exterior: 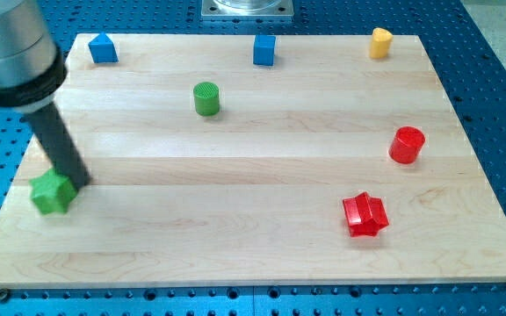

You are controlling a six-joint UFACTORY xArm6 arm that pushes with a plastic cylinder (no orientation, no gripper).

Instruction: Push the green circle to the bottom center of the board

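The green circle (206, 98), a short green cylinder, stands in the upper middle-left of the wooden board (235, 228). My tip (76, 182) is at the view's left, touching the upper right side of a green star-shaped block (52, 193). The tip is far to the lower left of the green circle. The rod slants up to the arm's grey body at the top left corner.
A blue block (103, 48) sits at the top left and a blue cube (264, 50) at the top centre. A yellow block (380, 42) is at the top right. A red cylinder (406, 145) and a red star-shaped block (364, 215) stand at the right.
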